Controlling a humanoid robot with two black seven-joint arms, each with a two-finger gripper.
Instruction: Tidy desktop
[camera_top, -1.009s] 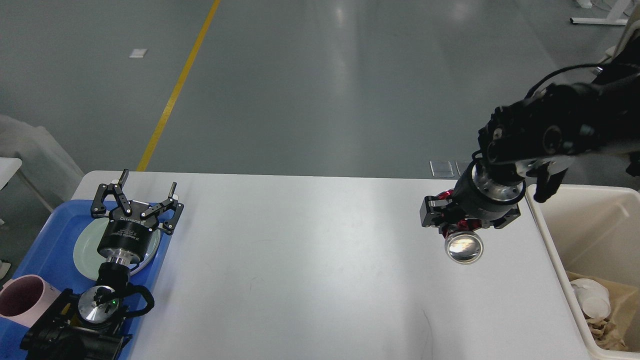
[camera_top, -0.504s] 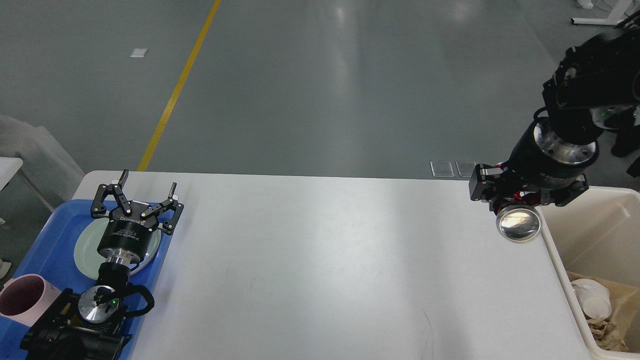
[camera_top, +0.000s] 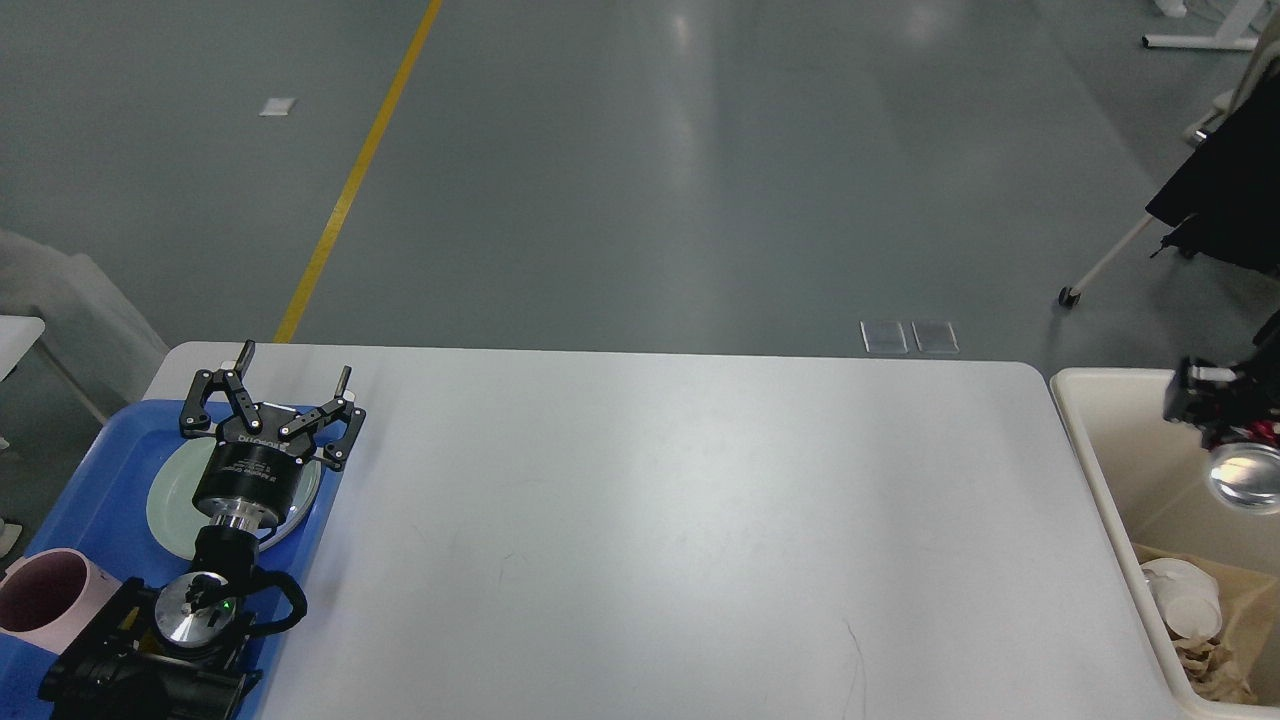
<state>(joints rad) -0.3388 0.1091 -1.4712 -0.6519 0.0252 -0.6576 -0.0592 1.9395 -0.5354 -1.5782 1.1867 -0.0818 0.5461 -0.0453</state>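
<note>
The desktop, a white rectangular top with rounded corners, fills the lower middle of the head view, its surface marked only by faint scuffs; a blue plastic tray lies at its left end and a cream plastic bin stands just beside its right edge. The left gripper hangs over the tray's far right corner with its two black fingers spread wide apart and nothing between them; beneath its wrist a pale green plate rests in the tray, and a pink cup sits nearer the view's lower left. The right gripper shows only partly at the right edge, above the bin's interior (a dark block holding a red can, whose shiny round metal end shows under it); its fingers are closed on the can. Crumpled white paper and brown scraps lie in the bin's near end.
</note>
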